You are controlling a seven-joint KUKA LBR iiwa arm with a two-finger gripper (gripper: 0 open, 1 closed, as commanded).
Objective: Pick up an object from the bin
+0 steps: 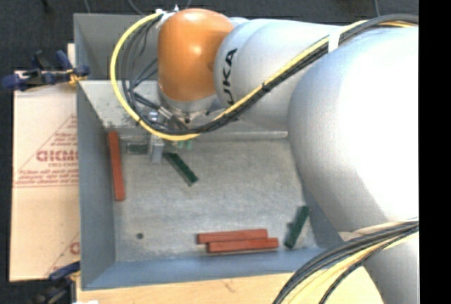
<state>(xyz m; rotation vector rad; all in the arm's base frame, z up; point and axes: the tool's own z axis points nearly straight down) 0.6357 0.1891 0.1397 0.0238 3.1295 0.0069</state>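
Camera view: our gripper [156, 149] hangs by a dark green stick [182, 169] slanting upper-left to lower-right; its grip we cannot tell.

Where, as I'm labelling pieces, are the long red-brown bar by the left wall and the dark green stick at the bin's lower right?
Long red-brown bar [116, 166]: camera view, middle of its length.
Dark green stick [297, 227]: camera view, middle of its length.

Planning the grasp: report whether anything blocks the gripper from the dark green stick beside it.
Nothing visible does: the dark green flat stick lies uncovered just beside the gripper; the long red-brown stick lies apart by the left wall.
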